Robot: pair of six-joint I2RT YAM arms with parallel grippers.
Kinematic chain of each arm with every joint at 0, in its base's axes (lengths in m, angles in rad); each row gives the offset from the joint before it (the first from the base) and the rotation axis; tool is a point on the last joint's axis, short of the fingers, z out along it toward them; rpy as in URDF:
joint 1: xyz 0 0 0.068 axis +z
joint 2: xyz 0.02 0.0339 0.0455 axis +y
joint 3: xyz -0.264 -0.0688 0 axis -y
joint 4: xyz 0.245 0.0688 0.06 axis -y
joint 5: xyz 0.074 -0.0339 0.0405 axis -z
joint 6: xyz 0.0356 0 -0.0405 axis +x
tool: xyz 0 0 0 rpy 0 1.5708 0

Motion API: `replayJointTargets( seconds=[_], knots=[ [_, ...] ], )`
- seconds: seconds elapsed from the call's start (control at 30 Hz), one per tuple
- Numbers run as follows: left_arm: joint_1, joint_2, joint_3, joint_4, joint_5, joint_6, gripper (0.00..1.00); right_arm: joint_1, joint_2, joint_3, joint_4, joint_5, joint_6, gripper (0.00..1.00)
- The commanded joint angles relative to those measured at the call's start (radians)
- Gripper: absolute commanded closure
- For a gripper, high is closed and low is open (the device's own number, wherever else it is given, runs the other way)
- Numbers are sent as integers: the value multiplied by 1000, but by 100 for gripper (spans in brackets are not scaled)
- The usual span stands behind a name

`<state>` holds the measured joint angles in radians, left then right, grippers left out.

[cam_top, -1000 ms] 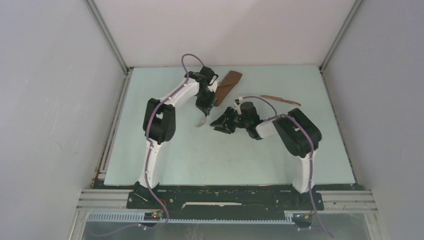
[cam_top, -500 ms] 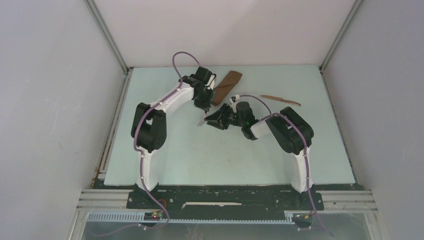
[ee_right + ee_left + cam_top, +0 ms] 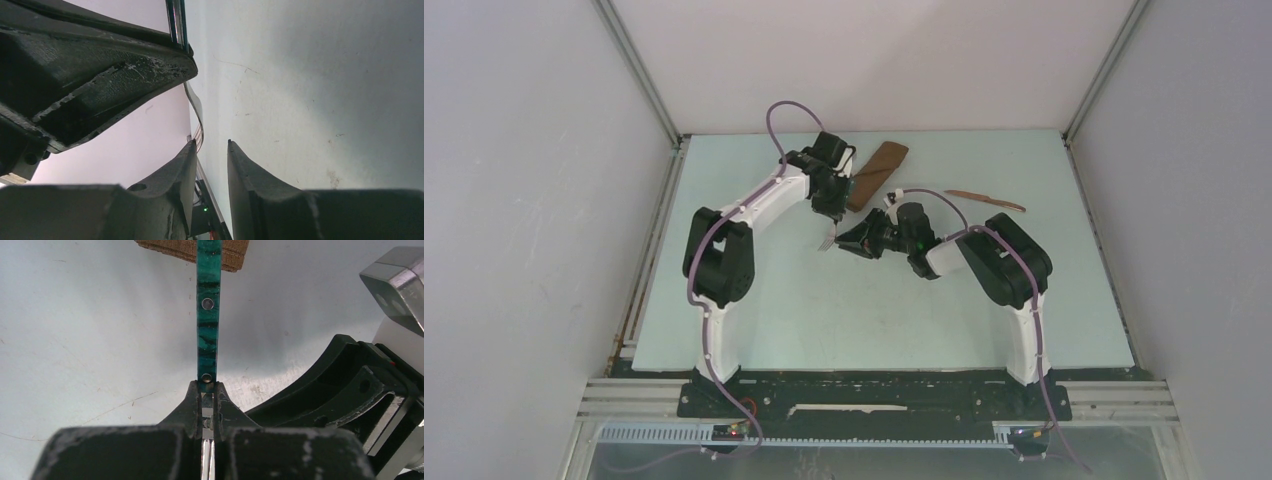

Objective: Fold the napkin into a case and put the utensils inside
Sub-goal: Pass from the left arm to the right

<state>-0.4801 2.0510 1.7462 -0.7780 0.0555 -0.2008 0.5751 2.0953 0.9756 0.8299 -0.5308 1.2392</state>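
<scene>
Left hand (image 3: 207, 388) is clamping my fork (image 3: 208, 315) by its marbled teal handle, silver head mostly hiding behind that hand.

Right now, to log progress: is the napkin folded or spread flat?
Folded: the napkin is a narrow oblong strip, with stacked layers showing at one end.

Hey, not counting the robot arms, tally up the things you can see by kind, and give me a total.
Folded brown cloth case: 1
Teal-handled fork, held in the left gripper: 1
Reddish-brown knife: 1
Total: 3
</scene>
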Motion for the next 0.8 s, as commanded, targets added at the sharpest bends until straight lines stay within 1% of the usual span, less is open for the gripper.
replayJointTargets(
  seconds=[0.0,0.1,0.23,0.43,0.6,0.77],
  knots=[
    [-6,-68,-13,14,2,15,100,-5,-2,29,2,-8,-52,63],
    [-6,-74,-22,11,15,28,100,-10,-2,29,7,-27,-71,63],
    [-6,-79,-42,9,32,30,100,-23,-2,54,-22,-55,-103,61],
    [-6,-97,-72,22,53,38,100,-41,11,76,-15,-95,-107,65],
    [-6,-123,-94,40,67,50,100,-44,19,85,-27,-131,-141,62],
    [-3,-143,-135,92,162,24,100,-31,14,89,-75,-142,-194,62]
  ],
)
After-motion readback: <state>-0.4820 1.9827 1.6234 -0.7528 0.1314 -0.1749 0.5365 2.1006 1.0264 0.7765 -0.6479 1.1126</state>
